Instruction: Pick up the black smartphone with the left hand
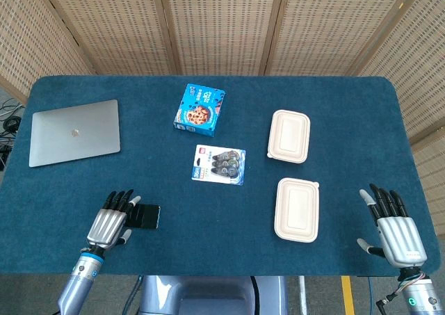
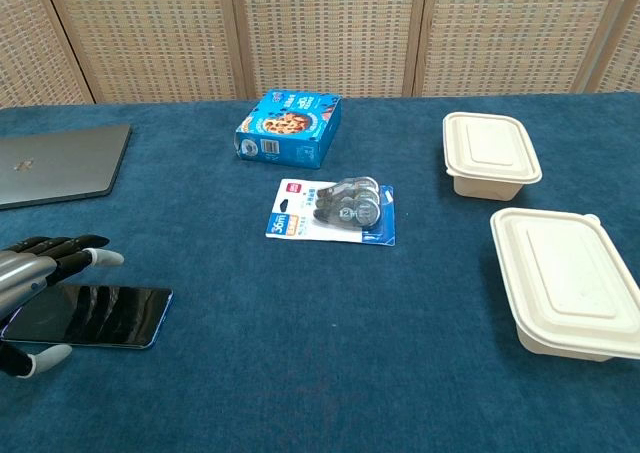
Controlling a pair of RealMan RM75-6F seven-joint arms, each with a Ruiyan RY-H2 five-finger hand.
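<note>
Nearest, left robot hand (image 1: 108,223) hovering over the near-left part of the blue tabletop (image 1: 160,252), fingers spread and extended, holding nothing. Black smartphone (image 2: 95,315) lying flat right beneath those fingertips (image 2: 96,241), its left end covered by the robot hand in the head view, its right end poking out past the fingers; contact between them hard to tell. Right robot hand (image 1: 394,229) far off to the right at the near-right edge, fingers likewise spread, empty. Closest to that right robot hand, on its inner side, a beige lidded container (image 1: 297,209); beyond it, a second beige container (image 1: 289,135). Forward and right of the left robot hand, a blister pack of correction tape (image 1: 220,165), roughly mid-tabletop. Farther ahead of the left robot hand and slightly left, a closed grey laptop (image 1: 74,131). Farthest out, past the blister pack, a blue cookie box (image 1: 199,109). Behind everything, woven screen panels (image 1: 222,23).
</note>
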